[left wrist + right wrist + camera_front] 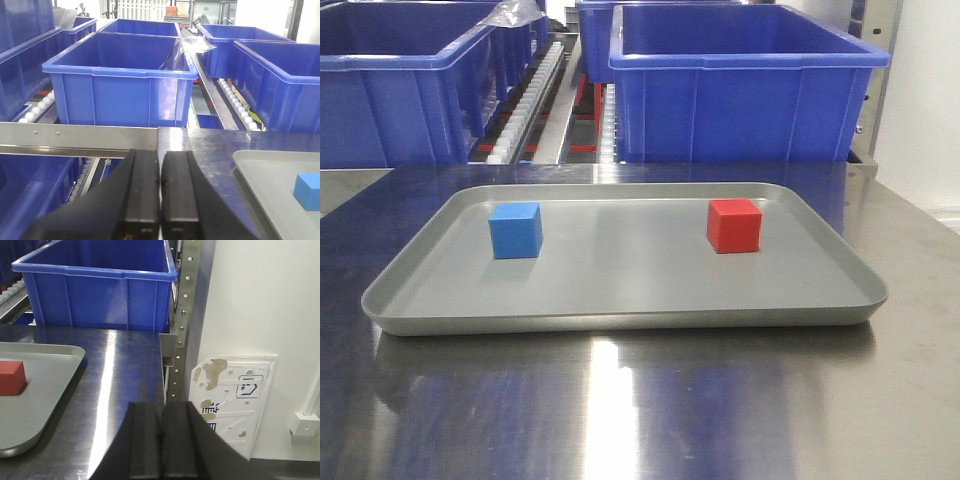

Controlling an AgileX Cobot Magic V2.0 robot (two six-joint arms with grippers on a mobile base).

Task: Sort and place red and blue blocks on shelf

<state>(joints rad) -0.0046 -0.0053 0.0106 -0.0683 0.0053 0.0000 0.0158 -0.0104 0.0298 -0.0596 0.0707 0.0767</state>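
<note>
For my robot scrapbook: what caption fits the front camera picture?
A blue block and a red block sit apart on a grey tray, with big blue bins behind.

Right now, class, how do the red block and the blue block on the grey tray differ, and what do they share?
Colour: the red block is bright red, the blue block medium blue. Place: the blue block sits on the tray's left half, the red block on its right. Both are same-size cubes lying flat, ungripped.
</note>
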